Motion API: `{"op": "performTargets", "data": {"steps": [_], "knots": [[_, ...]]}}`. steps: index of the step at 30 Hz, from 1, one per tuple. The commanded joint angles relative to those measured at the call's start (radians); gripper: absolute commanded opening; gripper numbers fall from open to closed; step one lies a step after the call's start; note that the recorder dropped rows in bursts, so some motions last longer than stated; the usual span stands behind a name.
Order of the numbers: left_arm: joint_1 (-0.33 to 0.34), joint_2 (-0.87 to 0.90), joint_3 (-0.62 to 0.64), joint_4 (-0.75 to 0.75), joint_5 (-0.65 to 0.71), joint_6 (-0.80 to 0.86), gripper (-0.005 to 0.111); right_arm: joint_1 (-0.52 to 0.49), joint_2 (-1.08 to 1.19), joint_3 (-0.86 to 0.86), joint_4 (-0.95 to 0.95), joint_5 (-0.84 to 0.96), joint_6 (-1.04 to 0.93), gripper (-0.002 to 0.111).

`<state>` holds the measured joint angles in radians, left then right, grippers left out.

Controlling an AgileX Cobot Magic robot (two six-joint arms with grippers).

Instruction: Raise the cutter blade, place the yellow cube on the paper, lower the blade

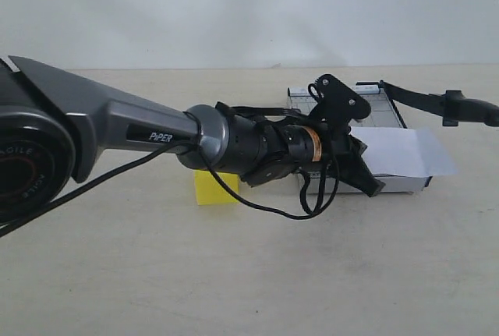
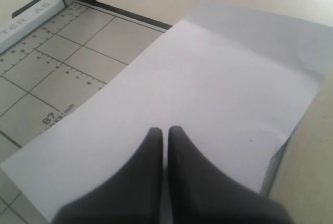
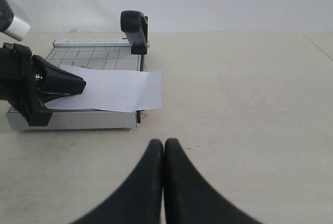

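Cutter base [image 2: 52, 68]: grey, gridded, toward the far edge of the worktop [image 1: 234, 274]; paper [image 2: 208, 89]: white sheet lying flat across the base, one end overhanging the blade side; cutter blade [image 1: 437, 102]: black lever angled up off the base, handle end out past the paper; yellow cube [image 1: 214, 189]: on the worktop beside the base, apart from the paper, partly hidden by the left arm; left gripper [image 2: 165, 130]: fingers together, tips over the paper, contact unclear; right gripper [image 3: 164, 142]: fingers together, held back well away from the base.

Paper [image 1: 405, 153] in all three views
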<state>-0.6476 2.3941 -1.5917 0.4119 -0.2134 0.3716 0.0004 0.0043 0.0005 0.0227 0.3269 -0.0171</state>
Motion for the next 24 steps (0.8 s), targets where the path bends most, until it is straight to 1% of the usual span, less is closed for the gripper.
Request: {"op": "performTargets", "data": {"steps": [1,7,13,15,20,22,24], "knots": [[-0.012,0.010,-0.018,-0.007,0.005,-0.016,0.004,-0.001,-0.004,-0.001,-0.006,-0.005,-0.004,0.000],[-0.013,0.014,-0.048,-0.007,0.013,-0.016,0.004,-0.001,-0.004,-0.001,-0.006,-0.005,-0.004,0.000],[-0.014,0.004,-0.049,-0.007,0.038,-0.020,0.004,-0.001,-0.004,-0.001,-0.006,-0.005,-0.004,0.000],[-0.014,-0.018,-0.049,-0.007,0.068,-0.020,0.004,-0.001,-0.004,-0.001,-0.006,-0.005,-0.004,0.000],[-0.011,-0.124,-0.049,-0.001,0.205,-0.008,0.004,-0.001,-0.004,-0.001,-0.006,-0.005,-0.004,0.000],[-0.008,-0.128,-0.049,-0.001,0.247,0.034,0.004,-0.001,-0.004,-0.001,-0.006,-0.005,-0.004,0.000],[-0.002,-0.119,-0.049,-0.001,0.271,0.040,0.004,-0.001,-0.004,-0.001,-0.006,-0.005,-0.004,0.000]]}}
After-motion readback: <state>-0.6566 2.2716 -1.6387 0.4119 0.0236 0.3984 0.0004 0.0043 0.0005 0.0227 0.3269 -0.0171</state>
